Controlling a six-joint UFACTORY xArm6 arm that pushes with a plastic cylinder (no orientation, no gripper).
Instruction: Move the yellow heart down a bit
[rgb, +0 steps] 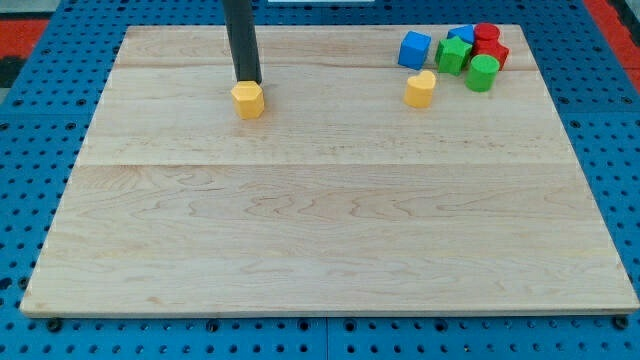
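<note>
Rod and blocks on the wooden counter (330, 250). My tip (247, 81) rests at the upper edge of a yellow hexagonal block (248, 100), well to the view's left of the yellow heart (421, 89). The heart lies near the view's top right, just below a blue cube (414, 49) and beside a cluster of green blocks (468, 62) and red blocks (490, 45). No pincer is fitted, so none shows. To do the step well, the tip should probably enter the gap above the heart and push straight toward the view's bottom, briefly, avoiding the cube. No writing or brand is legible.
</note>
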